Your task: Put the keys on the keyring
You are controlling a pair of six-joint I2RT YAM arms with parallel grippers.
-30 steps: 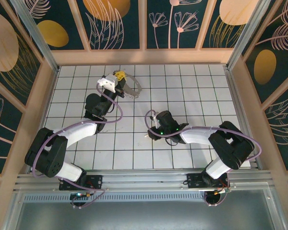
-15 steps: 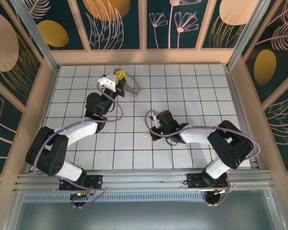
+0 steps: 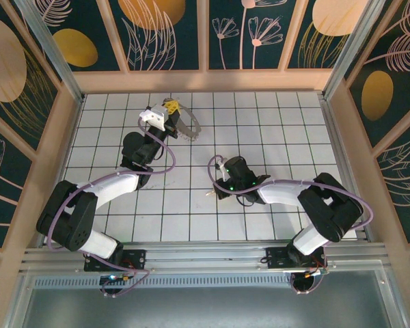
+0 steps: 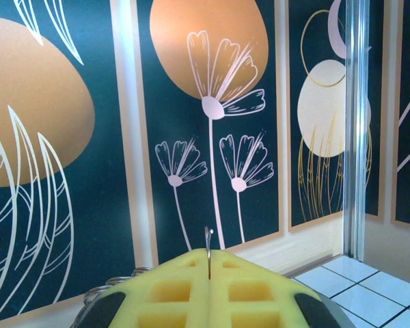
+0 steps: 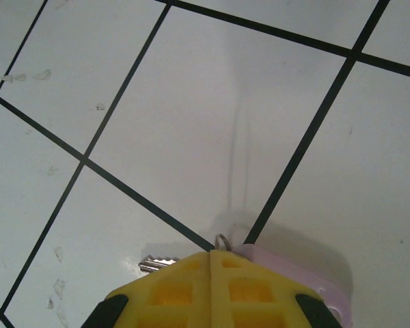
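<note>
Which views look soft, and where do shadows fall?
Right wrist: tiles sharp, right fingers blurred up close, faint shadow streak above the key. Left wrist: wall art crisp, left fingers soft. Top external: even light, no glare.

I work inside a purpose-built robot cell, a lab rig. My left arm base and right arm base are bolted to an aluminium rail. The floor is white with a black grid. Printed teal panels with orange discs and flowers stand between aluminium posts.
</note>
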